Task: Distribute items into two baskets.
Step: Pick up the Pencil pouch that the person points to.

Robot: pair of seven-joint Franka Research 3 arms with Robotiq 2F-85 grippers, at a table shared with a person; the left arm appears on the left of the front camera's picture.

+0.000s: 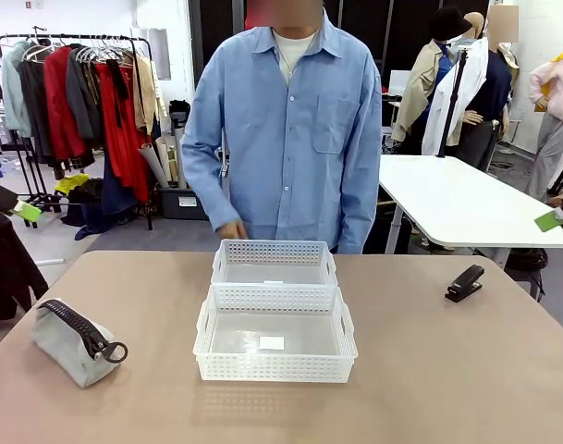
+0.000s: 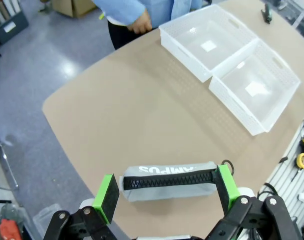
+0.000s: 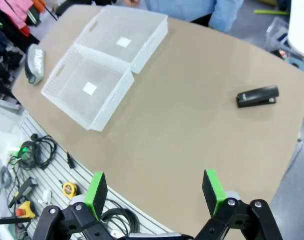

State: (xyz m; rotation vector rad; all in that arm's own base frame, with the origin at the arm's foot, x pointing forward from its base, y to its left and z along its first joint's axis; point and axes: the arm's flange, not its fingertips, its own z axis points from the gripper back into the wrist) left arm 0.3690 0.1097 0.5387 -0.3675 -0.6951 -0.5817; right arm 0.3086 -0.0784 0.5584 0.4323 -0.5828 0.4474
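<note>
from my seat both pincers are spread wide, holding nothing. the left pincer [image 2: 166,189] hangs above the grey pouch [image 2: 166,177], and in its wrist view the pouch lines up lengthwise between the two green pads [image 2: 108,195] without touching either. the pouch lies on its side near the left front corner of the surface [image 1: 447,370], black zip on top, white lettering along its flank (i can read "ampus", upside down, from the wrist camera), with a dark ring on the end that faces the baskets.

the right pincer [image 3: 154,191] hangs over the right front edge of the surface, jaws apart, over bare tabletop. the black stapler [image 3: 257,96] sits well beyond it, on the right side of the surface toward the far edge, closed and lying flat, well apart from the baskets.

the two white baskets stand in the middle, one behind the other with their long sides touching: the near basket [image 1: 274,370] towards me and the far basket [image 1: 274,250] towards the person. each shows a small white label on its floor.

the person [image 1: 290,129], in a light blue shirt, stands at the far side, with one hand [image 1: 231,229] just behind the far basket's left corner.
</note>
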